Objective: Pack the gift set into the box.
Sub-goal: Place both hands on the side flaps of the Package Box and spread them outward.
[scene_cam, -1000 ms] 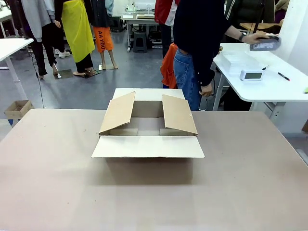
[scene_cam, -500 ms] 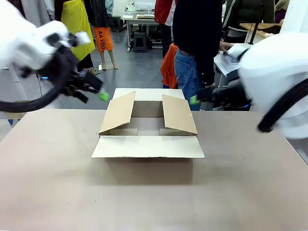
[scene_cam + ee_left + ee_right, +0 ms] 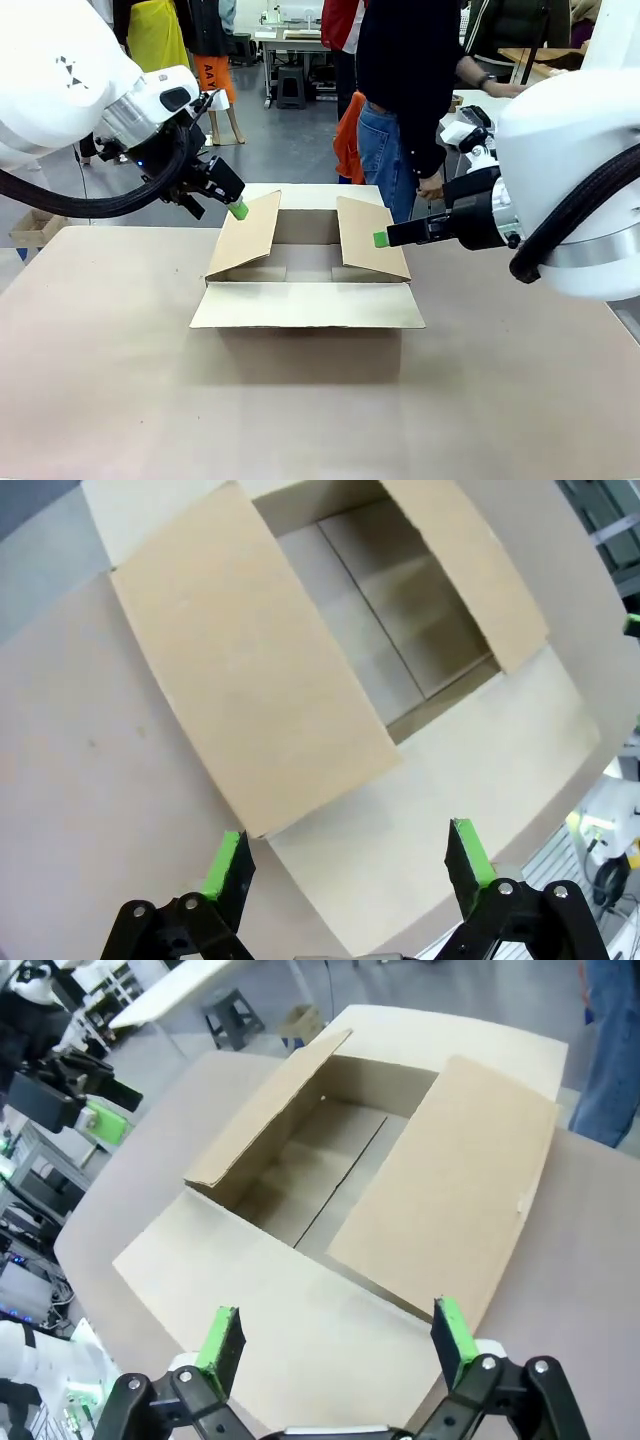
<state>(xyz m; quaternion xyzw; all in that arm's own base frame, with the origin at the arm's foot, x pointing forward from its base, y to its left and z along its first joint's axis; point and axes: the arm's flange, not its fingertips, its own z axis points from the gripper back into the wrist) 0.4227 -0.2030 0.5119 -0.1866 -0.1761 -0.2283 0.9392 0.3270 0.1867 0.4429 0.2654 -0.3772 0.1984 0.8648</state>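
Table: flat tan tabletop (image 3: 100, 380), under the box.
Person: dark top and blue jeans (image 3: 410, 90), standing behind the box's far right corner.
Box: wide, shallow brown corrugated cardboard carton (image 3: 305, 305), mid-table. Near flap lies flat outward, both side flaps lean inward, floor showing.
My left gripper (image 3: 232, 205): fingers spread, holding nothing, by the box's left flap.
My right gripper (image 3: 381, 239): fingers spread, holding nothing, by the box's right flap.

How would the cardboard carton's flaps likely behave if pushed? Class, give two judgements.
The left flap probably hinges easily yet stays stiff: it leans inward, flat and unbent. The carton looks empty, so it may slide on the table.
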